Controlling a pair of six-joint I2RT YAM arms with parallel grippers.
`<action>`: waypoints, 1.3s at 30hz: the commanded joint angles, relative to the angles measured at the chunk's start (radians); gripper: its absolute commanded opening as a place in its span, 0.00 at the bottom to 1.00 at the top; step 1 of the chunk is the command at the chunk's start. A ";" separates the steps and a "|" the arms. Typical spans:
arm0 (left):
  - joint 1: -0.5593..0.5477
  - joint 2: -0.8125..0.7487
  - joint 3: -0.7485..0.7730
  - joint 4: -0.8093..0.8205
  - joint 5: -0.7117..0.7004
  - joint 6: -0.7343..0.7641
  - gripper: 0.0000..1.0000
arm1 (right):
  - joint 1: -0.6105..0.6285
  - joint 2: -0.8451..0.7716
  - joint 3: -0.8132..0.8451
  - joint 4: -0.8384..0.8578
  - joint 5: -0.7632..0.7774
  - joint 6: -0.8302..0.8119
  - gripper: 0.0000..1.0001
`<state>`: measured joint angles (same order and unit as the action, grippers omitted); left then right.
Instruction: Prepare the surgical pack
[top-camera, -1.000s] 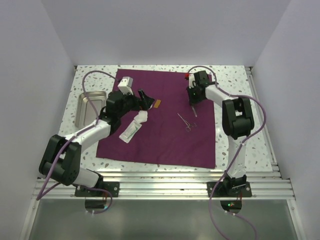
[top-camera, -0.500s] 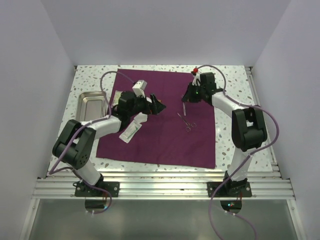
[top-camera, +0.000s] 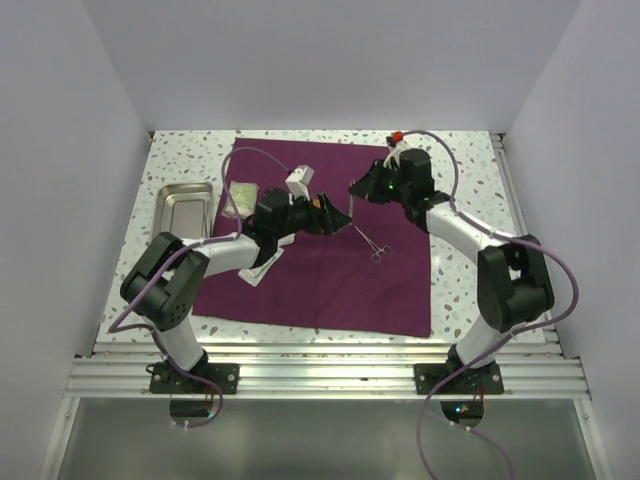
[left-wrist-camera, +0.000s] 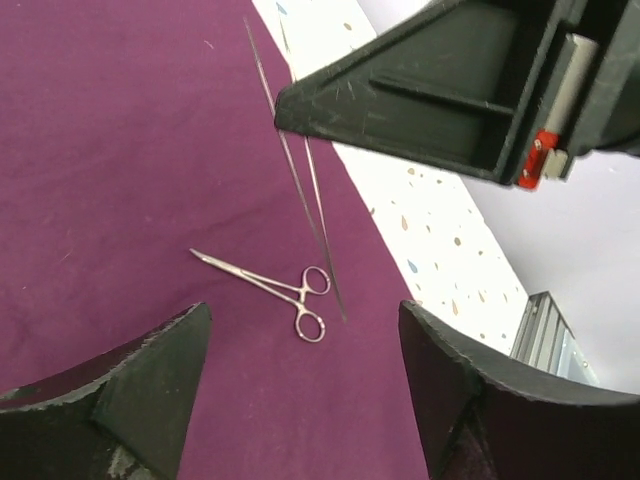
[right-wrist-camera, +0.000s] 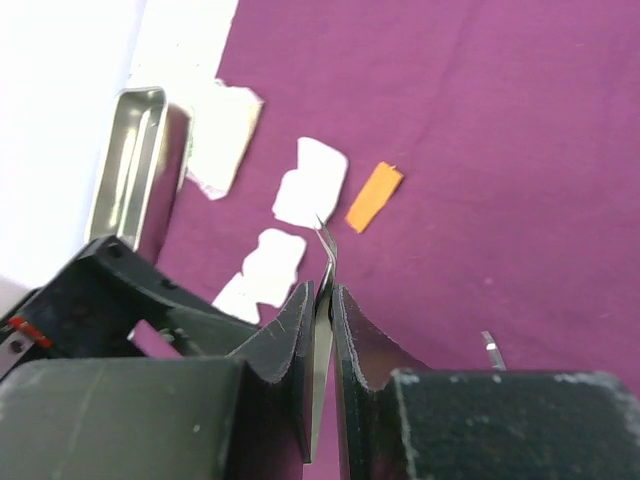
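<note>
Grips thin tweezers (right-wrist-camera: 325, 250) in the right hand (right-wrist-camera: 320, 295) over the purple cloth (left-wrist-camera: 120, 150) — holds the left hand (left-wrist-camera: 302, 315) spread wide above the ring-handled forceps (left-wrist-camera: 265, 285).

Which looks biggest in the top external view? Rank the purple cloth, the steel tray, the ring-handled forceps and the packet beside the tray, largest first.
1. purple cloth, by far the largest.
2. steel tray.
3. packet.
4. ring-handled forceps. The forceps are longer but very thin, the packet shorter but wider.
</note>
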<state>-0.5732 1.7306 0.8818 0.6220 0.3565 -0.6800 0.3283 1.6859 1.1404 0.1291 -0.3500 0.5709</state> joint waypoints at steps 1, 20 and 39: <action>-0.013 0.010 0.046 0.076 0.007 -0.021 0.78 | 0.029 -0.061 -0.021 0.063 0.022 0.035 0.00; -0.013 0.070 0.078 0.032 0.009 -0.003 0.00 | 0.091 -0.091 -0.073 0.113 0.048 0.063 0.03; 0.331 -0.263 0.132 -0.859 -0.526 0.338 0.00 | 0.048 -0.201 -0.028 -0.002 0.135 0.014 0.72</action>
<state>-0.2695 1.4975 0.9627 0.0029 0.0555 -0.4545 0.3832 1.4853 1.0622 0.1535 -0.2176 0.6083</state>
